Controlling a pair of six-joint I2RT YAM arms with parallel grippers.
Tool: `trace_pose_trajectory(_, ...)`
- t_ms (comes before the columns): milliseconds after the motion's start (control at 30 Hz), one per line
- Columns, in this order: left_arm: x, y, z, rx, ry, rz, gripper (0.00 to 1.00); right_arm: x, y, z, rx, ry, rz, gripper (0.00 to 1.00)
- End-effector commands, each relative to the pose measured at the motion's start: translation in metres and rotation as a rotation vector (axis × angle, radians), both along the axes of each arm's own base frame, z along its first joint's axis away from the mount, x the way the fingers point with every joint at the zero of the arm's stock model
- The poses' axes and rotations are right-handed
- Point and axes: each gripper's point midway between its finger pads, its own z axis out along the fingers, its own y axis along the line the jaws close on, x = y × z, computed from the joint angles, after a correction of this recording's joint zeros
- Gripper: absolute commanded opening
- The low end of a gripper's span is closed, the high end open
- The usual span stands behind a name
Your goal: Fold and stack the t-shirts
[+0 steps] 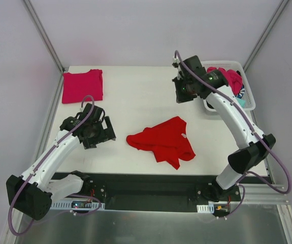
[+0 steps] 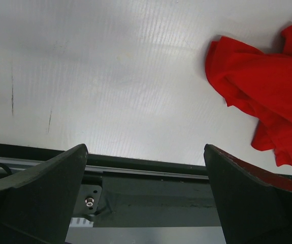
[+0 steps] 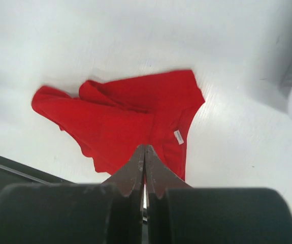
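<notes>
Our right gripper (image 1: 182,95) hovers closed on nothing, our left gripper (image 1: 101,133) spread wide, and we judge one magenta-pink t-shirt (image 1: 82,85) folded at the far left corner of the bench (image 1: 135,96), the red t-shirt (image 1: 163,140) crumpled near its middle, other t-shirts (image 1: 232,77) left in the far-right white basket (image 1: 226,63).

Both arms are the same build: white tube links with chunky black joints. The left arm (image 1: 59,152) and right arm (image 1: 234,119) each have a lilac cable (image 1: 283,168) running along them. The left gripper (image 2: 146,198) has dark grey wedge-shaped fingers (image 2: 44,198). The right gripper (image 3: 144,157) is the same dull charcoal.
</notes>
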Motion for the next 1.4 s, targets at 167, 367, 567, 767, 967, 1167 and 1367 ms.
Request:
trace_pose_trajectory(167, -0.006, 0.003, 0.007, 0.012, -0.019, -0.015, 0.99, -0.034, -0.031, -0.053, -0.081, 0.139, -0.034, 0.13)
trace_pose_trajectory(367, -0.005, 0.003, 0.004, 0.019, -0.006, -0.011, 0.99, -0.047, -0.041, -0.090, -0.076, 0.196, -0.061, 0.37)
trace_pose_trajectory(567, -0.005, 0.005, 0.001, 0.031, 0.000, -0.011, 0.99, -0.051, -0.040, -0.120, -0.085, 0.243, -0.064, 0.38)
trace_pose_trajectory(767, -0.006, 0.006, -0.003, 0.039, 0.006, -0.011, 0.99, -0.058, -0.032, -0.144, -0.058, 0.292, -0.052, 0.33)
trace_pose_trajectory(967, -0.006, 0.006, -0.003, 0.044, 0.009, -0.012, 0.99, -0.061, -0.031, -0.159, -0.057, 0.320, -0.050, 0.31)
trace_pose_trajectory(1167, -0.005, 0.006, -0.002, 0.042, 0.005, -0.012, 0.99, -0.061, -0.026, -0.173, -0.055, 0.347, -0.039, 0.29)
trace_pose_trajectory(1367, -0.005, 0.006, -0.001, 0.041, -0.001, -0.013, 0.99, -0.063, -0.023, -0.188, -0.057, 0.378, -0.030, 0.29)
